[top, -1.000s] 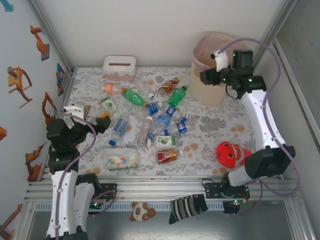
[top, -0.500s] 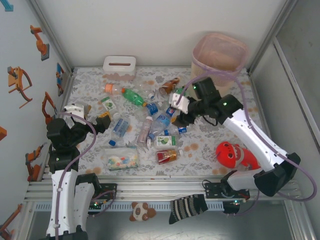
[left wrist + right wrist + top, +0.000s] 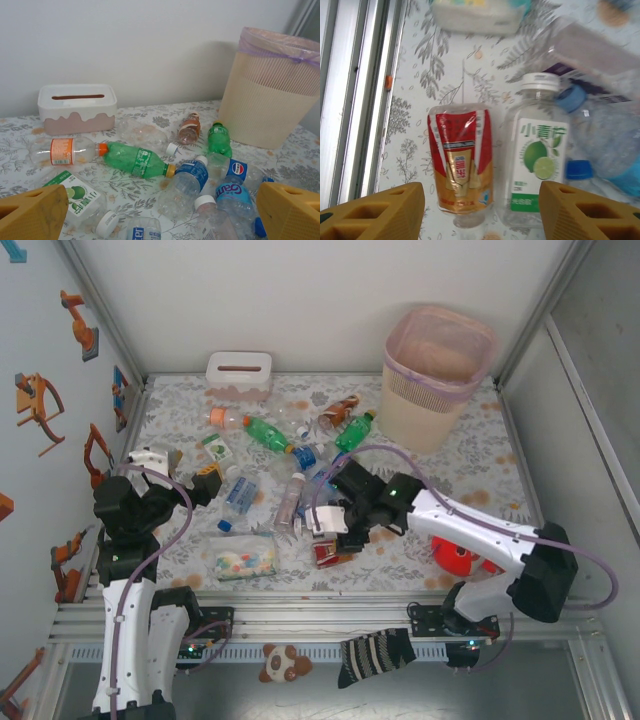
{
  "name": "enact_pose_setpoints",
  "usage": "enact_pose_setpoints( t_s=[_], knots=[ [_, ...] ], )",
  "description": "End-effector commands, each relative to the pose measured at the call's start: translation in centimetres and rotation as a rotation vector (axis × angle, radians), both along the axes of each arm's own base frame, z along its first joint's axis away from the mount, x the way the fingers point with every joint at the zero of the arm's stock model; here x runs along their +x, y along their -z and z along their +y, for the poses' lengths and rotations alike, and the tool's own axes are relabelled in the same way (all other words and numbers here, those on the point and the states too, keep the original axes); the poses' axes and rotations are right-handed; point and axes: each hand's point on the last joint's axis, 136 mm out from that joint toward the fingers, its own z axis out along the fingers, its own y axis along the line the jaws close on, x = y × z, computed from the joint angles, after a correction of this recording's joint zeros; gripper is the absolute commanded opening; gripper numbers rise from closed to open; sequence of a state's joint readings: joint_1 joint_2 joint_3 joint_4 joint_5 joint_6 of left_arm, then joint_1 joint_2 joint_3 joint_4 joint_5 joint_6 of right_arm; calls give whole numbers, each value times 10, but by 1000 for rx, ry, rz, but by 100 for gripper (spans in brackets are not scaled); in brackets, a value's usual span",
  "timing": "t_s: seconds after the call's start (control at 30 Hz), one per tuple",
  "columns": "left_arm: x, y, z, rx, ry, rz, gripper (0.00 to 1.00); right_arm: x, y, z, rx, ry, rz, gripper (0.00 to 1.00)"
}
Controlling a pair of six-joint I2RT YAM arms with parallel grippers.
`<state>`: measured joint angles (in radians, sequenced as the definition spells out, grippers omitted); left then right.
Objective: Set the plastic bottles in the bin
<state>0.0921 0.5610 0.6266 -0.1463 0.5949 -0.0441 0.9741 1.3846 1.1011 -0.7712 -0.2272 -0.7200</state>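
Obs.: right gripper hangs low over the near edge of the pile of plastic bottles in the middle of the table. Its jaws stand partly apart and grip nothing.

Two bottles lie side by side under the gap. The red-labelled bottle is toward one finger. The lime-labelled bottle, white cap pointing away from the wrist, is toward the other. Their long axes are parallel to each other and run straight out from the wrist, square to the line between the fingertips. A closing stroke would therefore cross a body at its narrow width.

Judgement: neither bottle is centred, since the mid-line of the jaws falls about between them. A small sideways shift onto one bottle looks needed, or the closing fingers may pinch both or skid one off.

Left gripper sits back at the left side of the pile, jaws wide apart and empty. The right arm is plainly nearer these two bottles.

The bin stands upright in the far right corner, well apart from the right gripper.
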Motion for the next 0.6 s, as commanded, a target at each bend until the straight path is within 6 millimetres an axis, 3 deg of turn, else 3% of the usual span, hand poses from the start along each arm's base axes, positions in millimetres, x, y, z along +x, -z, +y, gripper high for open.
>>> enact_pose_setpoints(
  t_s=[0.0,0.23,0.57],
  knots=[
    [-2,-16,-2,2,12,-44,96,2,23,9,-23,13,-42,62],
    [-1,-15,-2,-3,13,-34,96,0,65,14,-127,-11,-70,66],
    [-1,-14,-2,-3,15,-37,96,-6,94,11,-211,-35,-45,67]
  ],
)
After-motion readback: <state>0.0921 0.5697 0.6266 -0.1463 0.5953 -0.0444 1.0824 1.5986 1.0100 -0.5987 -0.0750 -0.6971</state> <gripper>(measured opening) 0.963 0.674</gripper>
